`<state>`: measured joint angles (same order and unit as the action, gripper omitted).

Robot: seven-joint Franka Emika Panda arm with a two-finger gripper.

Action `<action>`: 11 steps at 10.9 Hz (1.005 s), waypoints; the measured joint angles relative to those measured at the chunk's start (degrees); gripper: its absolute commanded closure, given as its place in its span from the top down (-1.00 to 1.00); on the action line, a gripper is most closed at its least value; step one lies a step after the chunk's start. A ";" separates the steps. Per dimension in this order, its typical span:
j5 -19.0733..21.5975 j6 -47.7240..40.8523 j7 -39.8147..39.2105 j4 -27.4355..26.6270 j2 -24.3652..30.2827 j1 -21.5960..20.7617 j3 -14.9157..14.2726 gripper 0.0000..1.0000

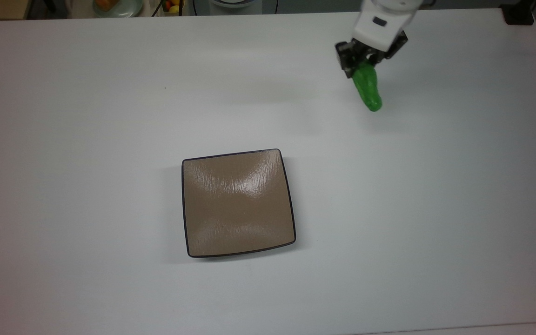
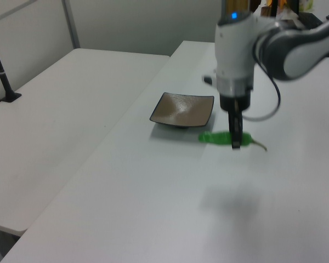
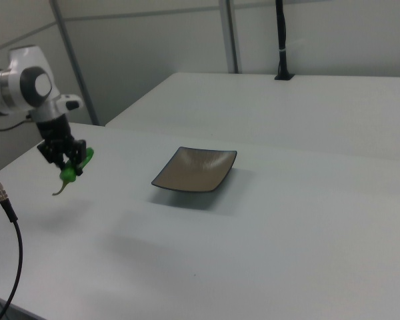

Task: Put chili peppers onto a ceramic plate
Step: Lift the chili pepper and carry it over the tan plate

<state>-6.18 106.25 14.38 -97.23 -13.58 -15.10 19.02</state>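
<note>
A broad white worktop (image 1: 86, 93) carries the scene, with a second pale table behind it in the left view and in the right view. The white and grey arm (image 2: 274, 38) reaches over the worktop, coming in at the top view's upper right, and points straight down. The ceramic plate (image 1: 238, 203) sits flat a little below the middle of the top view, square, glossy tan-brown with a thin dark rim, and bare. The pincer (image 1: 363, 58) hangs well apart from the plate, toward the top view's upper right, its two dark fingers pinching the chili pepper (image 1: 368, 88) near its stem end. The pepper is bright green and lies roughly level in the grip, clear of the worktop: in the left view a soft shadow (image 2: 230, 200) falls on the surface well below the pepper (image 2: 216, 138). Its green body sticks out toward the left view's left and the thin brownish stem (image 2: 259, 144) trails toward the left view's right. In the right view the pincer (image 3: 67, 159) holds the pepper (image 3: 72, 170) at the right view's left, with the stem curling downward, and the plate (image 3: 195, 169) sits near the middle.
</note>
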 measured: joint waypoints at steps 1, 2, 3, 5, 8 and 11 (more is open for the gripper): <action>0.23 -2.99 -2.03 3.07 0.15 0.13 -2.17 -0.86; 1.26 -5.60 -4.78 5.89 0.16 0.26 -4.84 -0.86; 3.04 -7.80 -8.39 8.50 0.14 0.50 -8.12 -0.86; 5.07 -9.67 -14.25 11.48 -0.04 0.89 -14.12 -0.86; 5.24 -9.69 -16.04 13.22 -2.34 1.17 -18.57 -0.86; 5.38 -4.80 -16.27 16.72 -7.35 3.80 -19.47 -0.86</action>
<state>-0.80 101.45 -1.89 -80.50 -20.92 -11.30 -0.45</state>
